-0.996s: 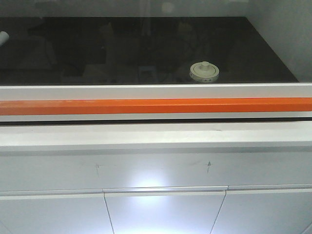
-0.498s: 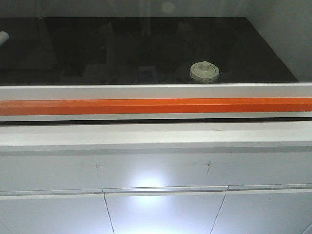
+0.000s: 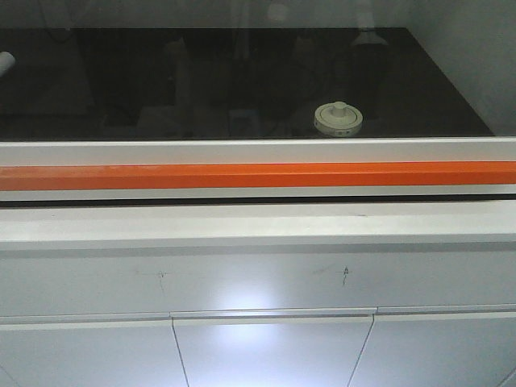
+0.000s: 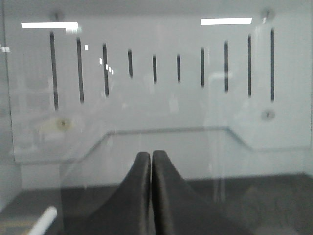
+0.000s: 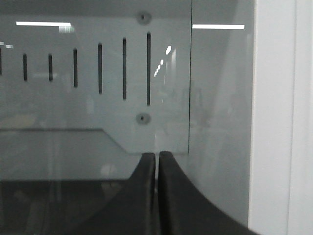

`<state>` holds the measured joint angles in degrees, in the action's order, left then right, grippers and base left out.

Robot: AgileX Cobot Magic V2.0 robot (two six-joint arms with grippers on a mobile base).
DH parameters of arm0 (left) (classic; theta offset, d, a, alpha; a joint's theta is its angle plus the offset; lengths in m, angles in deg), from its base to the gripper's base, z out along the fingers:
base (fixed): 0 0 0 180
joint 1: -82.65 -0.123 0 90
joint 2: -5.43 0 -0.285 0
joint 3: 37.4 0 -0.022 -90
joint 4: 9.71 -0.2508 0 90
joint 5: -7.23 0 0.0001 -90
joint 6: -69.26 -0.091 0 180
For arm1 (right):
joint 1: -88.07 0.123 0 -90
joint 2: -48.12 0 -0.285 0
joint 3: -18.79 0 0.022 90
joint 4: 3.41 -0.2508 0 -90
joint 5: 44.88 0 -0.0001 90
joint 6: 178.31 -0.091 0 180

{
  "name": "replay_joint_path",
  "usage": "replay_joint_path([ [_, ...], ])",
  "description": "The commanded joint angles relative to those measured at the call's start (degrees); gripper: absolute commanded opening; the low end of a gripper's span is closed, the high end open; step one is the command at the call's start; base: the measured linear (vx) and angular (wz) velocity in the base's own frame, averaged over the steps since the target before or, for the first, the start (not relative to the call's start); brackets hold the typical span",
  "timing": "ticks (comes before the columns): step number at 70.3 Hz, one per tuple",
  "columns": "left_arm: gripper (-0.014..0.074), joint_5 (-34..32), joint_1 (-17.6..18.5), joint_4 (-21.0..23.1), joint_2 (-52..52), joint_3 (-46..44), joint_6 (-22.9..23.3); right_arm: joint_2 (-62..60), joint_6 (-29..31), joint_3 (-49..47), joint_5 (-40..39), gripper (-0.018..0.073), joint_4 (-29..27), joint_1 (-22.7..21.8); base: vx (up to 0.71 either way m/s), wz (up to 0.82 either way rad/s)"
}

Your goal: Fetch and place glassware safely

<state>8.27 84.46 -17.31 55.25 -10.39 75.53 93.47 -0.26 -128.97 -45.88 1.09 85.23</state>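
The glass jar (image 3: 338, 118) with its round off-white lid and central knob stands on the black work surface (image 3: 161, 89), behind a glass pane, right of centre. Neither arm shows in the front view. In the left wrist view my left gripper (image 4: 150, 155) is shut and empty, facing the glass pane. In the right wrist view my right gripper (image 5: 157, 155) is shut and empty, also facing the glass. The jar does not show clearly in either wrist view.
A white frame with an orange bar (image 3: 258, 175) runs across in front of the work surface, above white cabinet fronts (image 3: 266, 347). A white tube end (image 3: 5, 60) lies at the far left (image 4: 41, 223). A white post (image 5: 279, 117) stands at right. The back wall has vertical slots (image 4: 178, 67).
The jar has not moved. Reflections in the glass have shifted, and a pale shape now shows near the top right of the pane.
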Motion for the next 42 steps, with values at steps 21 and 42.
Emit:
replay_joint_path([
  [21,-0.0007,-1.04,0.38,0.24,8.46,4.75,0.74,8.42,-3.96,6.48,-6.15,-0.0003,0.03,-0.28,0.0,0.0],
  [42,-0.0007,-20.91,0.38,0.19,7.86,23.2,0.74,6.79,-5.64,24.62,-26.56,-0.0003,0.72,-0.28,0.0,0.0],
])
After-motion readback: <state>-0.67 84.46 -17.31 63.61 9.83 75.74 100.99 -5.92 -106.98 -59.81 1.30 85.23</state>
